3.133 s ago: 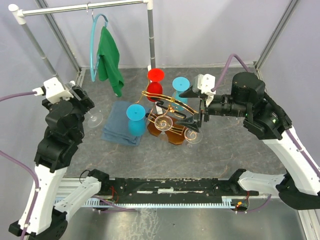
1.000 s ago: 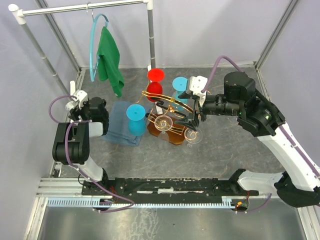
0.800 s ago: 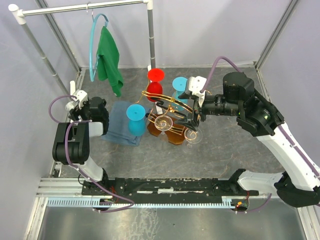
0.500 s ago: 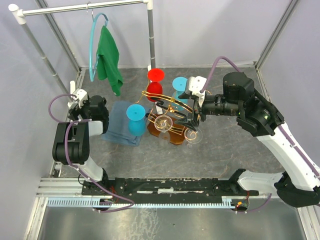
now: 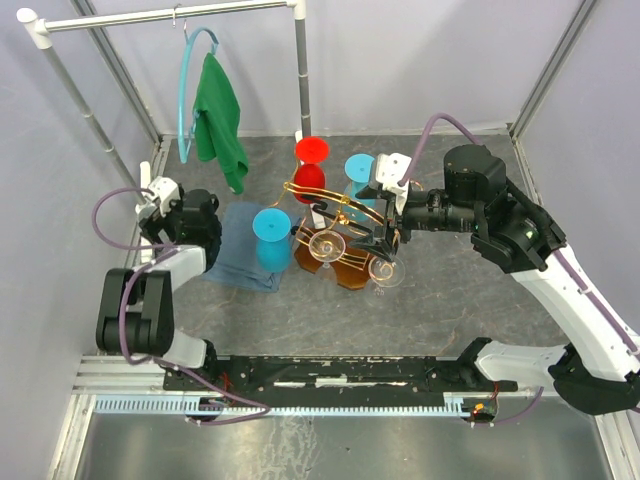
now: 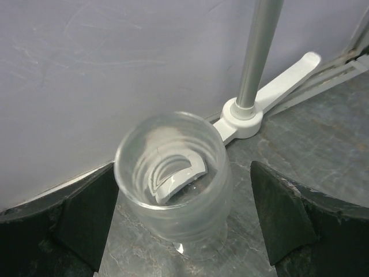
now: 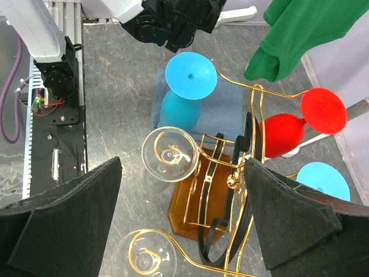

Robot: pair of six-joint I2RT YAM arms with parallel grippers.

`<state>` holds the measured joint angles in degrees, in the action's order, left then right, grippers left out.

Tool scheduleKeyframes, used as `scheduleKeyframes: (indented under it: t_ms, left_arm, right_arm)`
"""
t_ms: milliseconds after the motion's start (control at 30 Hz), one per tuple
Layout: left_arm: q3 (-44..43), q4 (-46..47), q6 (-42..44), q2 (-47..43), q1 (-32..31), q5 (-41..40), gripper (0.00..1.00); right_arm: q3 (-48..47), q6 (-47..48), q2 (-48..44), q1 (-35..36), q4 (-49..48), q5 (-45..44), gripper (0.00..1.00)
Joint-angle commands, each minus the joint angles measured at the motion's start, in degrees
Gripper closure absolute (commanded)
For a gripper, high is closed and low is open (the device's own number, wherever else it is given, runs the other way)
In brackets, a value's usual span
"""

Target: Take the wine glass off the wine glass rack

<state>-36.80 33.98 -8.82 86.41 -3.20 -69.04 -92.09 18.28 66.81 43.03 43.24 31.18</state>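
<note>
The wine glass rack, a gold wire frame on a brown wooden base, stands mid-table; it also shows in the right wrist view. Two clear wine glasses hang upside down on its scroll arms. My right gripper is open and hovers over the rack's right side, touching nothing. My left gripper is open at the table's left side, its fingers on either side of a clear wine glass that stands upright on the table, apart from both.
Blue glasses and a red glass hang round the rack. A folded blue towel lies left of it. A green cloth hangs from the white rail, whose foot stands just behind the left glass.
The left arm has come down from high and folded low at the left, then its forearm shifted slightly toward the table's near edge. The right gripper has crept a little left over the rack, still open.
</note>
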Motion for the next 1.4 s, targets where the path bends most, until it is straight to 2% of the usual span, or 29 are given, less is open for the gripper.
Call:
scheduleKeyframes:
  t_ms: [0, 100, 267, 333, 433, 533, 667, 767, 833, 933, 1033, 1167, 1367]
  left_arm:
    - [-1.39, -12.74, -12.45, -8.26, -0.18, 2.06, 0.01]
    - [-3.19, -25.31, -18.94, -13.71, -0.55, 2.77, 0.01]
    - [-8.55, -42.98, -23.10, -21.89, -0.55, 8.24, 0.01]
    - [-11.74, -52.26, -24.67, -23.88, -0.58, 11.06, 0.01]
    - [-14.52, -60.58, -25.66, -28.07, -0.60, 15.72, 0.01]
    - [-13.29, -63.43, -24.66, -34.99, -0.58, 21.27, 0.00]
    - [-13.33, -67.01, -23.58, -44.17, -0.57, 31.99, 0.06]
    - [-14.56, -70.48, -24.39, -47.14, -0.58, 39.63, 0.08]
    - [-15.28, -71.06, -25.34, -47.98, -0.58, 44.66, 0.09]
    - [-16.68, -70.68, -26.02, -48.71, -0.58, 51.40, 0.11]
    - [-18.96, -70.81, -25.60, -49.15, -0.58, 54.52, 0.11]
    - [-21.36, -70.89, -25.11, -49.30, -0.56, 58.02, 0.12]
    - [-22.27, -71.56, -25.32, -49.10, -0.58, 60.41, 0.11]
  right_arm:
    - [-0.13, -0.57, -0.37, 0.12, -3.28, -0.07, 0.05]
    - [0.07, -0.86, -0.49, 0.13, -3.75, -0.70, 0.04]
    - [-0.62, -3.30, 0.98, 0.11, -4.13, -4.74, 0.03]
    - [-3.34, -6.34, 3.30, 0.06, -1.45, -7.17, 0.08]
    - [-9.14, -11.18, 8.55, -0.06, 3.34, -10.22, 0.20]
    - [-13.03, -18.14, 13.41, -0.18, 5.20, -10.99, 0.24]
    - [-15.44, -28.94, 19.21, -0.65, 4.76, -12.21, 0.27]
    - [-17.42, -33.65, 23.61, -0.75, 4.52, -11.21, 0.32]
    - [-17.40, -35.90, 24.59, -1.02, 3.78, -13.64, 0.33]
    - [-15.81, -37.47, 24.15, -2.71, 3.33, -16.11, 0.39]
    - [-11.65, -38.62, 20.50, -7.85, 2.48, -19.93, 0.43]
    - [-8.90, -41.32, 18.76, -17.87, 1.27, -15.04, 0.45]
    - [-6.97, -44.34, 20.65, -23.97, -2.13, -9.78, 0.45]
